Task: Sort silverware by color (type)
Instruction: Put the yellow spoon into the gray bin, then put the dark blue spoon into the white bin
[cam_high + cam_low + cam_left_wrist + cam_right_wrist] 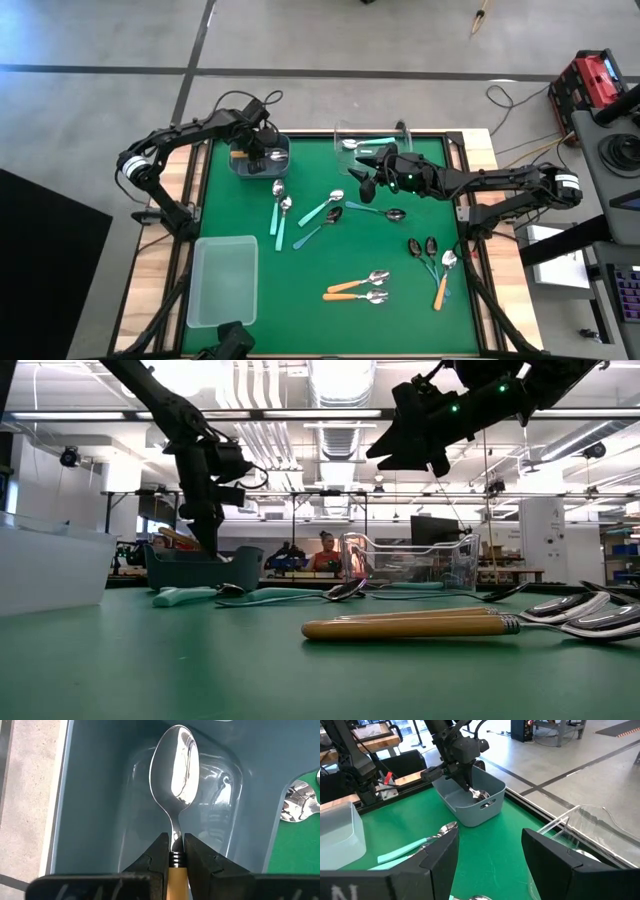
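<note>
Left gripper (174, 851) pinches orange-handled spoon (176, 775) inside grey bin (95, 795); right gripper (490, 850) wide.

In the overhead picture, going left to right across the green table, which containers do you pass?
Translucent white bin → grey bin, with the left tool holding an orange-handled spoon in it → clear bin.

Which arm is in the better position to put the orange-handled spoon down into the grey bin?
The left. Its left gripper is shut on the silver-bowled, orange-handled spoon, already lowered into the grey plastic bin. The right gripper hangs open and empty above the green mat, beside the clear container.
</note>
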